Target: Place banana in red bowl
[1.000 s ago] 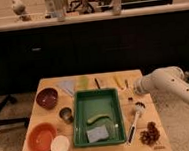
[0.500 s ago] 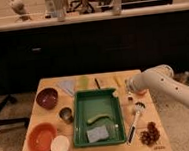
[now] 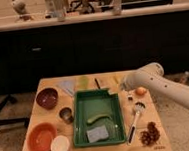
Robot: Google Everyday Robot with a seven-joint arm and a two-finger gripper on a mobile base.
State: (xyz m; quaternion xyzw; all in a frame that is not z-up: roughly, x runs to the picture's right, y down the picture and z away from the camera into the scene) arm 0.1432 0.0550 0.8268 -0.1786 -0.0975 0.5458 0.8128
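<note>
The banana (image 3: 115, 79) is a small pale-yellow piece lying near the table's back edge, just behind the green tray's far right corner. My gripper (image 3: 124, 85) is at the end of the white arm (image 3: 159, 84), which reaches in from the right. It hovers right beside the banana and appears open, with nothing in it. The red bowl (image 3: 42, 138) is orange-red and sits at the front left of the table, far from the gripper.
The green tray (image 3: 81, 122) holds a greenish-yellow curved piece (image 3: 94, 119) and a grey sponge (image 3: 97, 134). Around the tray are a maroon bowl (image 3: 47, 98), a metal cup (image 3: 66, 114), a white bowl (image 3: 59, 145), a round orange fruit (image 3: 140, 91), a brush (image 3: 136, 115) and a brown cluster (image 3: 150, 134).
The arm has swung left across the right side of the table, bringing the gripper closer to the banana. Nothing on the table has moved.
</note>
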